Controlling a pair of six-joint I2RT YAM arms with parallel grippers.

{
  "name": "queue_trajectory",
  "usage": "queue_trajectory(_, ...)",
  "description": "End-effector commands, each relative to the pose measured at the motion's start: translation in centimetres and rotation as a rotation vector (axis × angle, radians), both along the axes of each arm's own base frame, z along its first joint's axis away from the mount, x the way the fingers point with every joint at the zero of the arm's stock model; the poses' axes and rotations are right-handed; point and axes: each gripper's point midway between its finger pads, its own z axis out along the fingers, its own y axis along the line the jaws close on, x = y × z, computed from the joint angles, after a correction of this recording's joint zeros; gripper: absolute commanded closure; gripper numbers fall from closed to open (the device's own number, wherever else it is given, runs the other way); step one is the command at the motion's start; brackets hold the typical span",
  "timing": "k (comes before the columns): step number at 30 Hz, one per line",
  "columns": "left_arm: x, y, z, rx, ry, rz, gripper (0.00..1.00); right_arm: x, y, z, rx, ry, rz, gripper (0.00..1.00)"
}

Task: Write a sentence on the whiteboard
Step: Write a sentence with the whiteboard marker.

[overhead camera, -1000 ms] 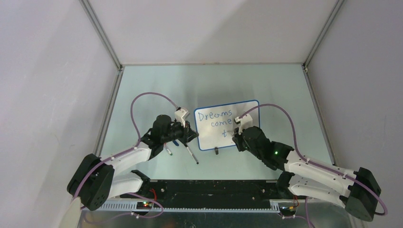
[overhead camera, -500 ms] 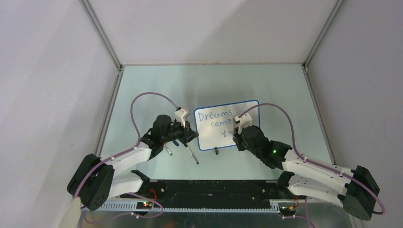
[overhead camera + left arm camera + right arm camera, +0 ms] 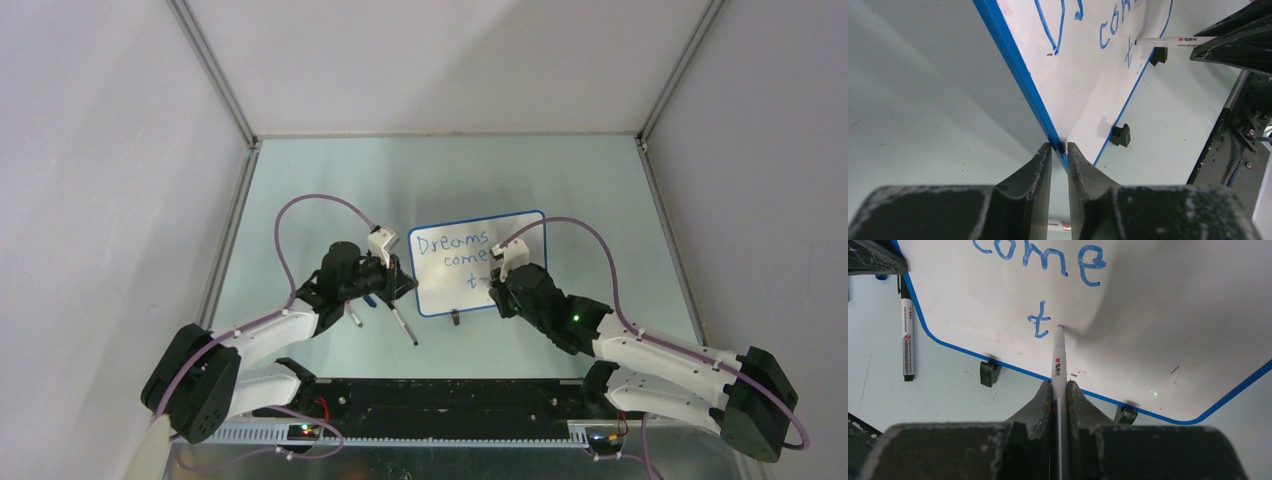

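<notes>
- Whiteboard [image 3: 450,290] sits between the two grippers. Its left rim is pinched tight between the fingers of the left gripper [image 3: 1059,147].
- The right gripper [image 3: 1060,385] is clamped on a white marker [image 3: 1058,352], whose tip touches the board straight ahead of the fingers.
- On the board, the sentence [image 3: 455,243] reads "Dreams come t", with the "t" just left of the tip.
- A second marker [image 3: 907,337] lies on the table, off the board, to the right gripper's left.

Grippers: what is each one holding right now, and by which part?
The right gripper holds a marker by its barrel, tip on the whiteboard. The left gripper pinches the whiteboard by its blue rim.
</notes>
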Motion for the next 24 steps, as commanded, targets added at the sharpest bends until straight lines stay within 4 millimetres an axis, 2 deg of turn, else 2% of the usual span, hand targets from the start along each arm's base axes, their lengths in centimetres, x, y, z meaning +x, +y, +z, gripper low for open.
queue_trajectory(1, 0.5, -0.6, 1.6, -0.018, -0.062, -0.021, 0.77, 1.2, 0.7, 2.1, 0.042, -0.037, -0.022, 1.00)
queue_trajectory(12, 0.6, -0.5, 1.6, -0.017, -0.061, -0.019, 0.77, 1.3, 0.5, 2.3, 0.043, -0.034, -0.029, 1.00)
queue_trajectory(24, 0.5, -0.6, 1.6, -0.017, -0.060, -0.020, 0.77, 0.4, 0.2, 1.1, 0.018, 0.018, -0.034, 1.00)
